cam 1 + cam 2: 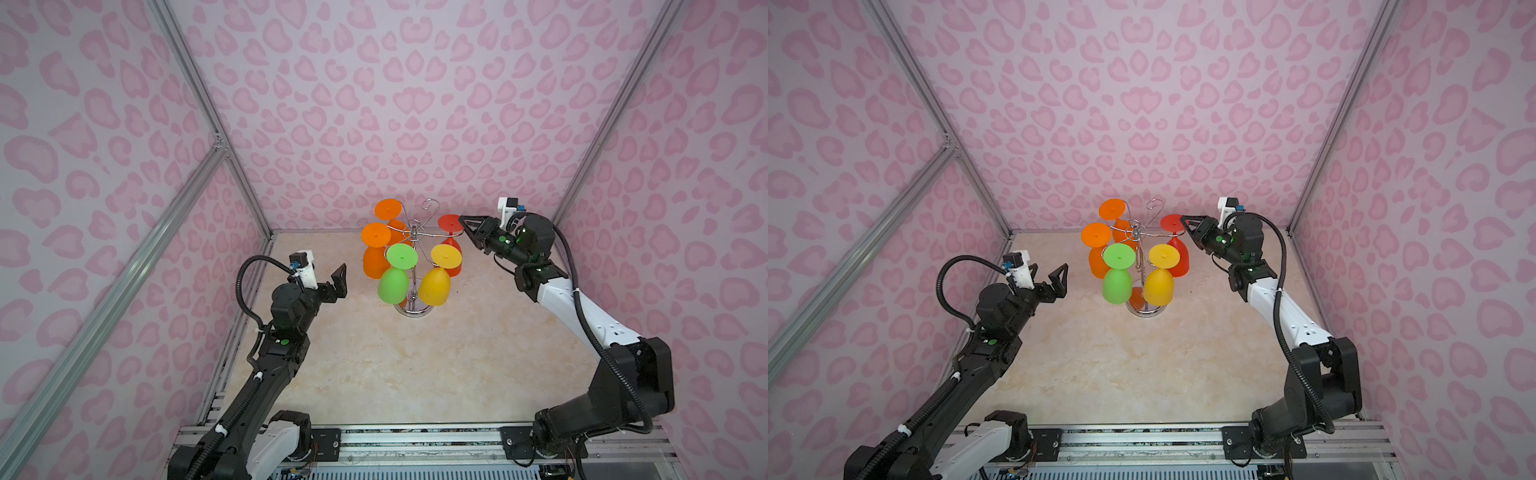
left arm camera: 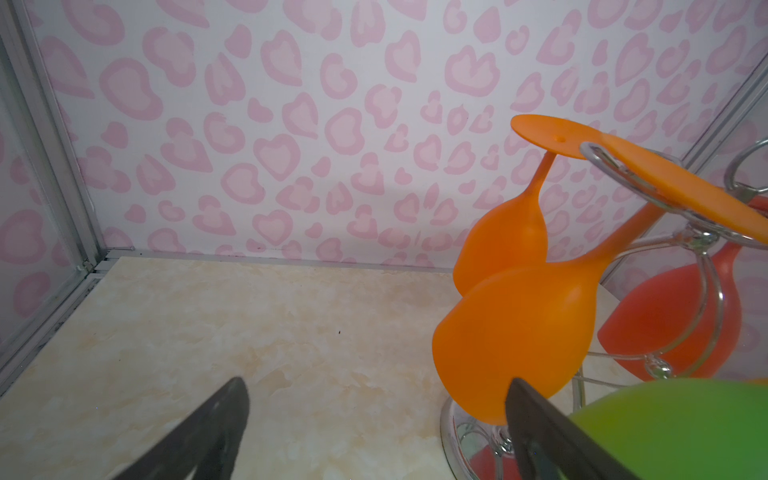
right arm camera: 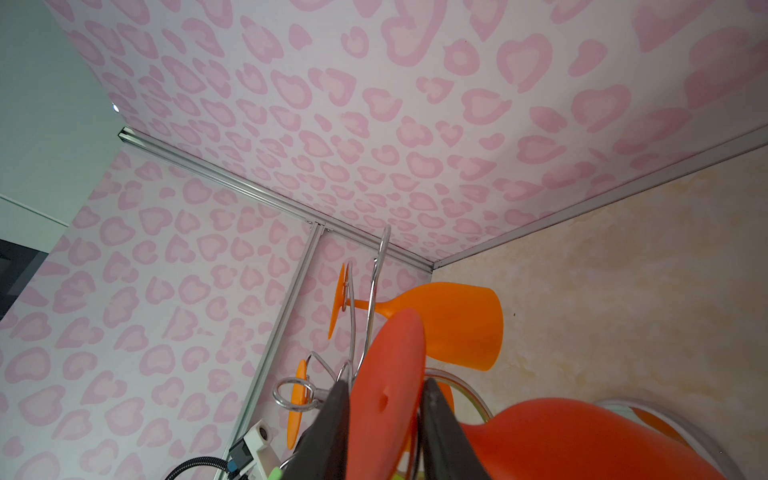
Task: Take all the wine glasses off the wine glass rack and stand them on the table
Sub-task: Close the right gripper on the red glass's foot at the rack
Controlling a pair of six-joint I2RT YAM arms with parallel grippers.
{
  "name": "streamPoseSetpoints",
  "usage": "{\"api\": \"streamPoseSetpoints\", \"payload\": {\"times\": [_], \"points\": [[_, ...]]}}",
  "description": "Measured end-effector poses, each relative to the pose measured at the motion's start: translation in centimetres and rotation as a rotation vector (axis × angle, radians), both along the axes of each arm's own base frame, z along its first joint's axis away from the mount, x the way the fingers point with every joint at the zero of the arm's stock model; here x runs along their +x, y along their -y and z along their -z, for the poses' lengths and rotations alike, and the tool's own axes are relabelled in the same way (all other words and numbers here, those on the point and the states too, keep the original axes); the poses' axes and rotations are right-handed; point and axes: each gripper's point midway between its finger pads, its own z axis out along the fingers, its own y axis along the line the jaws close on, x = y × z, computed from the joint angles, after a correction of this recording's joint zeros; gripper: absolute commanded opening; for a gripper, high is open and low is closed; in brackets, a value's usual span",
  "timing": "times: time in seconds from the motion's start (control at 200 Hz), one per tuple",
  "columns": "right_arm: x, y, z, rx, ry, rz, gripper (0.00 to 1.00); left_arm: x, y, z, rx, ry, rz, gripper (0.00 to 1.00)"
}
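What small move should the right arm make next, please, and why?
Probably close the right gripper firmly on the foot of the red wine glass: its fingers flank that disc, whether they pinch it is unclear, and the glass hangs on the wine glass rack.

Enclosure: back wall [image 1: 415, 104], left wall [image 1: 62, 166] and right wall [image 1: 706, 166], all pale lilac panels printed with pink heart-like blotches. An aluminium post [image 1: 208, 104] rises at each rear corner of the table [image 1: 415, 365]. A slanted aluminium strut [image 1: 124, 266] crosses the left wall. Table surface is cream, marbled and matte, with one small dark speck [image 2: 339, 331]. A slotted aluminium rail [image 1: 415, 436] runs along the front edge, with a ribbed grille [image 1: 415, 473] just in front of it. In the right wrist view, a plain grey-green surface [image 3: 41, 83] shows beyond the patterned panels. Light is even and diffuse, dimmer toward the corners of both top views.
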Motion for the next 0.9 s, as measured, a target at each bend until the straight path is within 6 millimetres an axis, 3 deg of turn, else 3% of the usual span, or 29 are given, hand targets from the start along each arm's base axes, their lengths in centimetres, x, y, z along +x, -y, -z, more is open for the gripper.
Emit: {"api": "streamPoseSetpoints", "payload": {"times": [0.355, 0.775, 0.9], "points": [[0.48, 0.11, 0.25, -0.008, -0.013, 0.012, 0.20, -0.01, 0.01, 0.01, 0.000, 0.000, 0.000, 0.97], [0.62, 0.54, -0.43, -0.007, -0.017, 0.018, 0.00, -0.08, -0.01, -0.08, 0.000, 0.003, 0.000, 0.98], [0.59, 0.52, -0.43, -0.010, -0.024, 0.015, 0.00, -0.10, -0.01, 0.06, 0.000, 0.000, 0.000, 0.98]]}}
